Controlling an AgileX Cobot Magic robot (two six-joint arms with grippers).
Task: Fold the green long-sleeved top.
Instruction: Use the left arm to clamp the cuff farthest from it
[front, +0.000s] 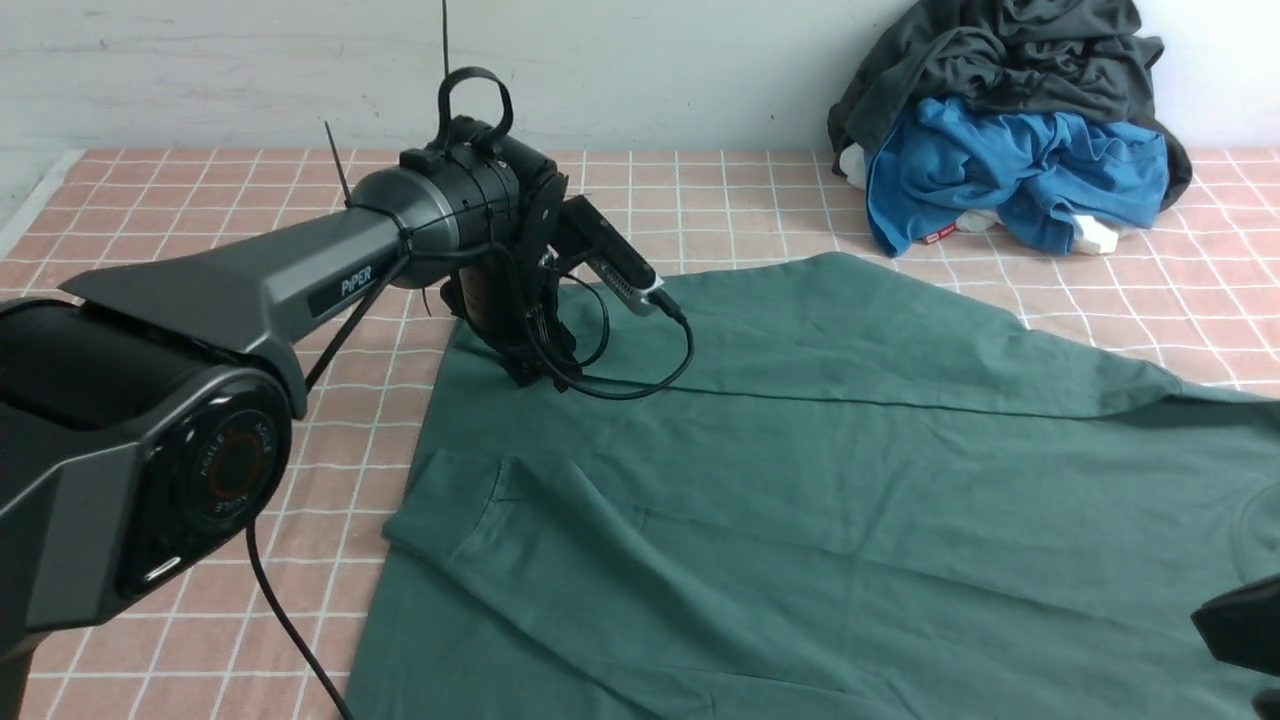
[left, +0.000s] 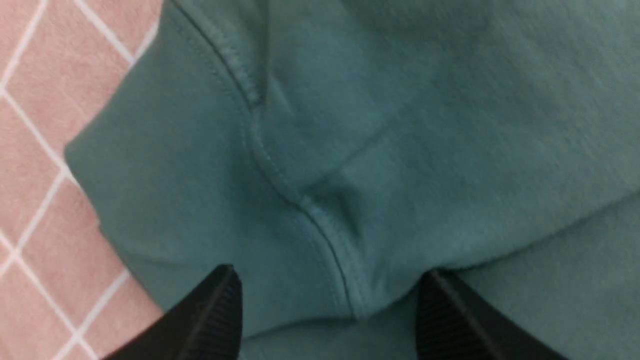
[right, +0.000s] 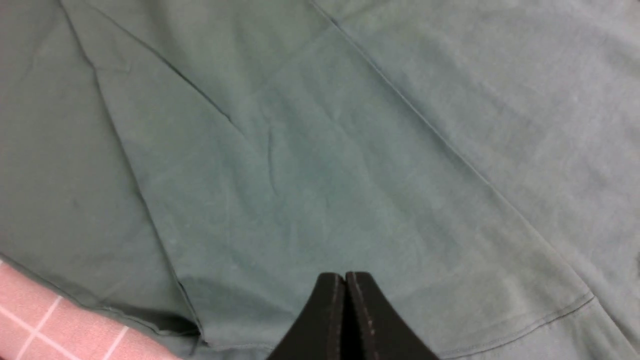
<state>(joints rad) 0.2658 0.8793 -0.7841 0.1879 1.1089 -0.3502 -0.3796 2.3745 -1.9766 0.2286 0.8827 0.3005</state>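
Partly cropped green top (front: 800, 480), right fingers (right: 325, 320) together, bases cut off.

Robot lab bench, pink checked tabletop (front: 200, 200), bare white wall (front: 650, 60), heap of spare garments (front: 1010, 130) well right of the left gripper (front: 528, 376).

— Where does your left arm (front: 300, 270) stand?
— Reaching forward. Your left gripper (front: 522, 368) points down at the far left corner of the green long-sleeved top (front: 800, 480); the wrist hides its jaws.
— And the top?
— Spread over the pink checked cloth (front: 200, 200), one fold near its left edge. A dark grey garment (front: 1000, 50) lies heaped on a bright blue garment (front: 1010, 170), far right by the wall.
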